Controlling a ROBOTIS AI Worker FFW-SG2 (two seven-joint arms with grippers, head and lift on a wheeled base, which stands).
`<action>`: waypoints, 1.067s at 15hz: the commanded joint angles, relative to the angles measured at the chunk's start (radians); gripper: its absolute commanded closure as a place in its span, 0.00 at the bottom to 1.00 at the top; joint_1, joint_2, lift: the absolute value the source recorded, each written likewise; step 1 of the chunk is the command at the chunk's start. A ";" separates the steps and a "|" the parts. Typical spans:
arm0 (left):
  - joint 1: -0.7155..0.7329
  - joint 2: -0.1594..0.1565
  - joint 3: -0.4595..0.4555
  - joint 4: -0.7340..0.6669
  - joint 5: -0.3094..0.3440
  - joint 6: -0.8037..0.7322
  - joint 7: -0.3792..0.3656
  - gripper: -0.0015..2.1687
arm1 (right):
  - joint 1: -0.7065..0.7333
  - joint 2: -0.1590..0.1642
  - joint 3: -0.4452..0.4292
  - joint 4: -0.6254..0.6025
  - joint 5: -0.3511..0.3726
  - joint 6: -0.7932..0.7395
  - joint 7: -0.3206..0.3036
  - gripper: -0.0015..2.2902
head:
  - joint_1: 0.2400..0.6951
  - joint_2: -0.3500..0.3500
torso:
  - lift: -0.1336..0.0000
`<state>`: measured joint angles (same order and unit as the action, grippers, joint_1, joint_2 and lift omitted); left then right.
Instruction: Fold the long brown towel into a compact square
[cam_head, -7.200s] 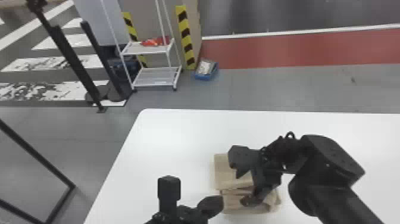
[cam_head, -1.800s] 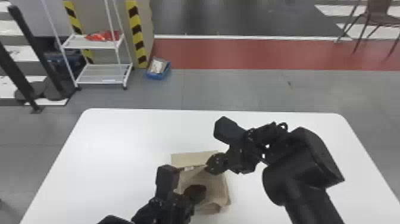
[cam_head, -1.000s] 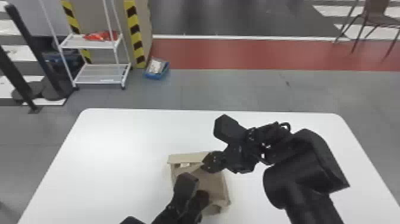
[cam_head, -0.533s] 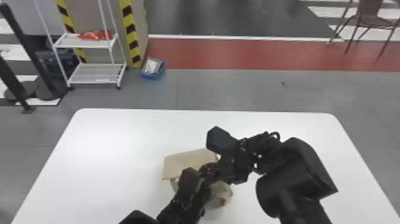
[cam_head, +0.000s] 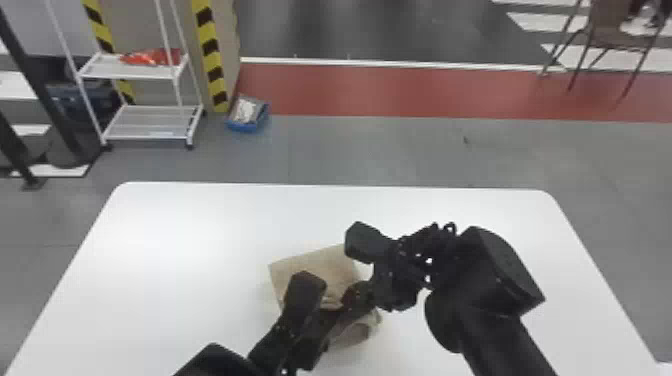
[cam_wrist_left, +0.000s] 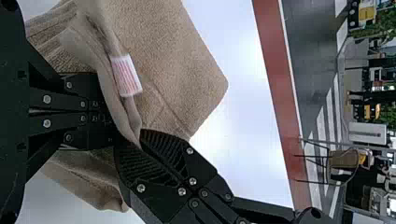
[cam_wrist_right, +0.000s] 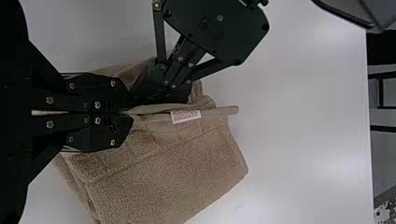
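The brown towel (cam_head: 312, 270) lies folded and rumpled in the table's near middle, turned at an angle. Over its near part, my left gripper (cam_head: 331, 317) and my right gripper (cam_head: 352, 300) almost meet. In the left wrist view, a raised fold of the towel (cam_wrist_left: 187, 70) with a white tag (cam_wrist_left: 126, 75) crosses the tips of my left gripper (cam_wrist_left: 109, 114), which is shut on it. The right wrist view has my right gripper (cam_wrist_right: 126, 114) shut on the edge of the towel (cam_wrist_right: 177, 172), beside that tag. The towel's underside is hidden.
The white table (cam_head: 175, 240) extends around the towel, its far edge well beyond it. On the floor behind stand a white shelf rack (cam_head: 150, 122) with a red item, a blue box (cam_head: 247, 114) and a chair (cam_head: 615, 30).
My left gripper has moved right and forward, up to the right one. The right gripper has come slightly nearer the robot. The towel has turned, and the head view has shifted.
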<state>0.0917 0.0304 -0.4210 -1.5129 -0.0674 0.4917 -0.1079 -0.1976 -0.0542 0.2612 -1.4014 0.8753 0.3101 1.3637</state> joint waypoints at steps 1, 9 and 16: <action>0.011 0.002 -0.002 -0.024 -0.028 0.011 0.001 0.76 | -0.019 -0.006 -0.005 0.024 0.004 -0.001 0.003 0.66 | 1.00 0.40 | 1.00; 0.094 0.011 0.014 -0.181 -0.078 0.066 -0.013 0.76 | -0.046 0.008 0.003 0.119 -0.001 -0.028 -0.025 0.66 | 1.00 0.40 | 1.00; 0.200 0.039 0.070 -0.402 -0.101 0.106 -0.035 0.76 | -0.059 0.027 0.003 0.133 -0.012 -0.010 -0.049 0.62 | 1.00 0.45 | 1.00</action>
<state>0.2789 0.0641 -0.3584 -1.8843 -0.1642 0.5954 -0.1427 -0.2557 -0.0340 0.2629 -1.2677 0.8638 0.2936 1.3148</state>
